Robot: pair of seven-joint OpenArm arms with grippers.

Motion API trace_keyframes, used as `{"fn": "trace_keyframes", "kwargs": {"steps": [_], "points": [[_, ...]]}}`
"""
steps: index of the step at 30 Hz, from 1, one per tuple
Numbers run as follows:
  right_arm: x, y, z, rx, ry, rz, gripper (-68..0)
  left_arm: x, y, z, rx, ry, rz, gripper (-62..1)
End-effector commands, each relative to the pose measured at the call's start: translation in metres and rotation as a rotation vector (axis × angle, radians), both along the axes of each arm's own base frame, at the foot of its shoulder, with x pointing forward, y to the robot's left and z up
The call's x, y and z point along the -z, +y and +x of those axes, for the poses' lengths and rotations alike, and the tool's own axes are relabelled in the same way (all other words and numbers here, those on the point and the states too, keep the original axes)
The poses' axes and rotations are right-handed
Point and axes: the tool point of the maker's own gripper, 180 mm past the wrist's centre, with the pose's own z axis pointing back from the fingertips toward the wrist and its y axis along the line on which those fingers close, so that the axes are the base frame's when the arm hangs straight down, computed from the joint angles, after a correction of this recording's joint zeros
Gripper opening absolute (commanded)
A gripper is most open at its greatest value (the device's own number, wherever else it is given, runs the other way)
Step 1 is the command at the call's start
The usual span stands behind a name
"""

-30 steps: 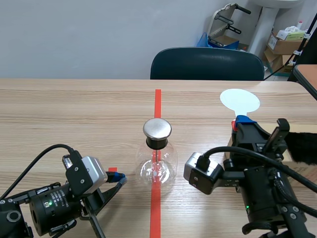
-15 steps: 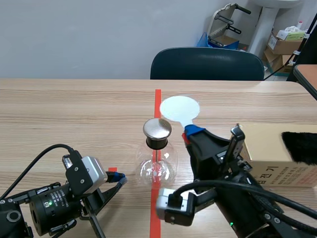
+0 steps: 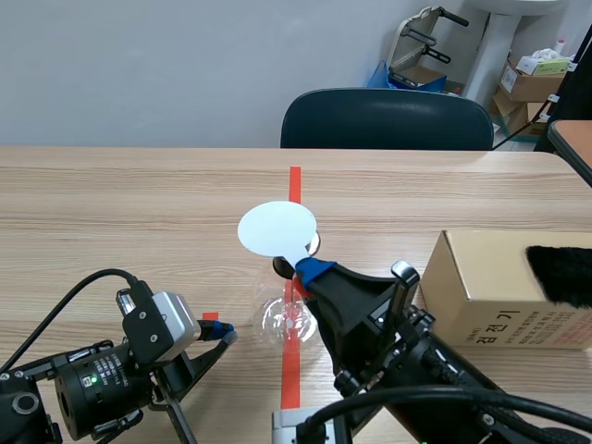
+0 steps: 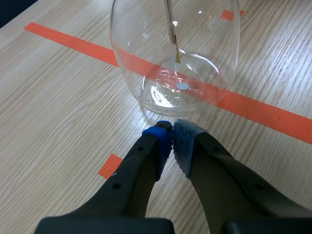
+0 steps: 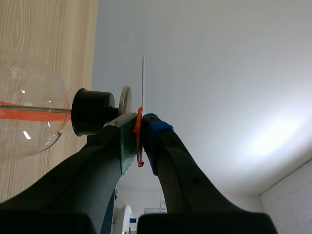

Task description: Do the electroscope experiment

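Your right end effector (image 5: 140, 131) clamped on white disc (image 3: 276, 228) over flask (image 3: 282, 322), left end effector (image 4: 171, 139) closed empty, cardboard box (image 3: 490, 287) nearby.

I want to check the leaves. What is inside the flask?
A thin rod hangs down inside the flask, ending in a narrow foil strip. In the scene view the right gripper and its white disc hide most of the cap and part of the flask.
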Motion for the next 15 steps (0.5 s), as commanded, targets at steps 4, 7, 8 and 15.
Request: {"fn": "trace_keyframes", "kwargs": {"steps": [4,7,8,15], "points": [[-0.006,-0.002,0.003,0.001,-0.029,-0.005,-65.8,-0.008,-0.005,0.003,0.001,-0.021,-0.030,-55.2],[-0.006,-0.003,0.004,0.007,-0.029,-0.004,-65.8,-0.008,-0.005,0.003,0.001,-0.021,-0.030,-55.2],[-0.007,-0.004,0.005,0.015,-0.030,-0.003,-65.8,-0.008,-0.005,0.003,0.001,-0.021,-0.030,-55.2],[-0.009,-0.022,0.021,0.149,-0.035,0.011,-65.8,-0.008,-0.005,0.003,0.001,-0.021,-0.030,-55.2]]}}
